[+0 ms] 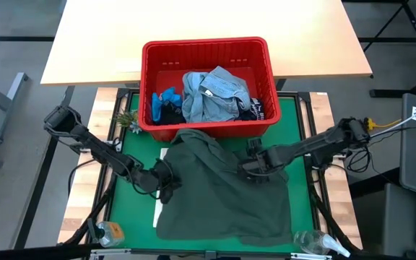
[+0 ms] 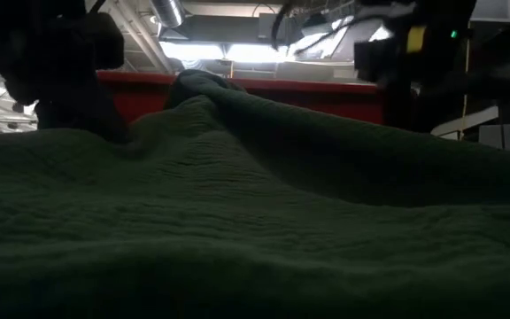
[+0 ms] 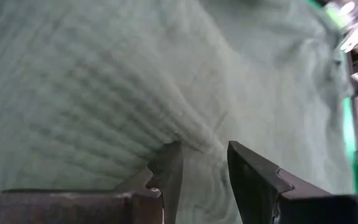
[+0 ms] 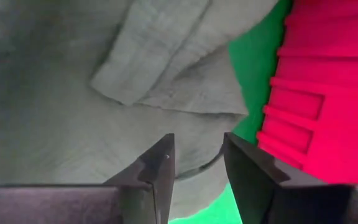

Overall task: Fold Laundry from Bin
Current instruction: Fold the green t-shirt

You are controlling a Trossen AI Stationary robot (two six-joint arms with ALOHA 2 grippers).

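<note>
- Stage of task: one piece of the laundry, the dark green garment (image 1: pixel 226 195), is out of the bin (image 1: pixel 208 50) and lies spread on the green mat (image 1: pixel 298 115) just in front of the bin's near wall. It is rumpled, with no clean fold visible, so folding appears barely begun; its upper edge touches or overlaps the bin's near rim.
- Remaining work, as judged: flatten and fold this garment, then take out and fold each piece left in the bin.
- Left gripper (image 1: pixel 166 180): at the garment's left edge, in front of the bin's left corner. In the left wrist view its fingers (image 3: pixel 169 171) stand slightly apart with ribbed green cloth between and around them; whether the cloth is truly pinched cannot be told.
- Right gripper (image 1: pixel 250 165): over the garment's right part, in front of the bin's right half. In the right wrist view its fingers (image 4: pixel 160 168) are parted above a hem of the cloth, with nothing visibly clamped.
- Bin contents: a light blue denim shirt (image 1: pixel 211 94) bunched in the middle, a bright blue garment (image 1: pixel 161 105) against the left wall, and a dark navy garment (image 1: pixel 255 110) toward the right wall.
- Low view: the green cloth fills the foreground, and the bin's red rim shows behind it.
</note>
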